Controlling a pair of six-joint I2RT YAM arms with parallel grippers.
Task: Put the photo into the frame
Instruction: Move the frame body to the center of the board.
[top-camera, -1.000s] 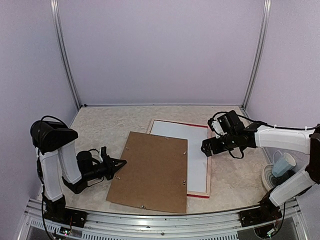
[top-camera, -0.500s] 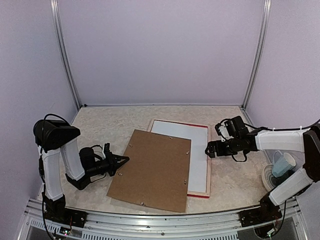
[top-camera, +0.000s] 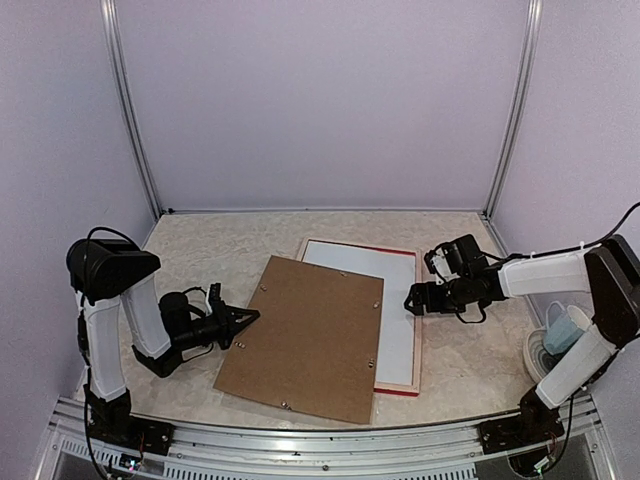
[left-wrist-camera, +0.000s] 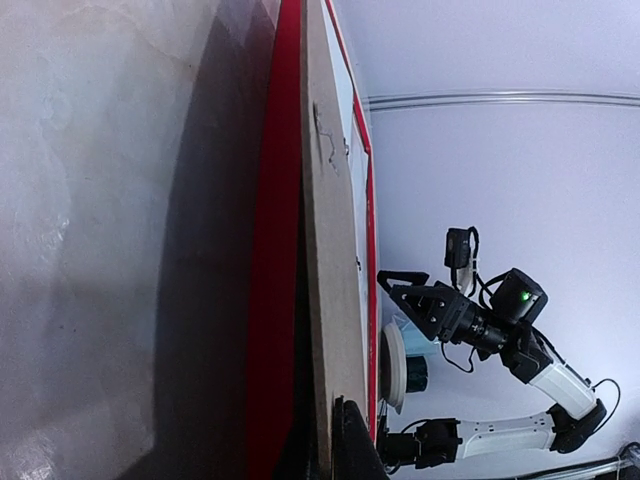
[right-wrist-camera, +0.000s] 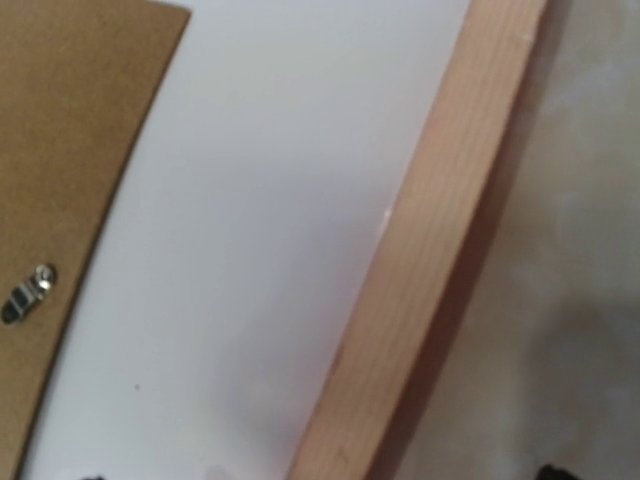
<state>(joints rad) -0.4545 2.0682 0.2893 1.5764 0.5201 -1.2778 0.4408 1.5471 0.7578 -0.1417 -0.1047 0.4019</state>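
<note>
The frame (top-camera: 416, 330) lies face down, pale wood rail (right-wrist-camera: 440, 250) up, a red edge showing. A white sheet (top-camera: 388, 300) fills it; I cannot tell whether it is the photo's white back, and no red print side shows. The brown backing board (top-camera: 310, 335) lies askew over the frame's left part. My left gripper (top-camera: 240, 325) is at the board's left edge, turned on its side, with the board's edge (left-wrist-camera: 322, 300) between its fingers (left-wrist-camera: 355, 450). My right gripper (top-camera: 412, 300) hovers over the frame's right rail, its fingers barely showing at the bottom corners of the right wrist view.
A white dish holding a blue cup (top-camera: 562, 335) stands at the table's right edge, beside my right arm. Metal cage posts (top-camera: 130, 110) and lilac walls close the back and sides. A metal rail (top-camera: 300, 435) runs along the near edge.
The backing board has shifted slightly up and right with my left gripper at its edge. My right gripper came down lower over the frame's rail.
</note>
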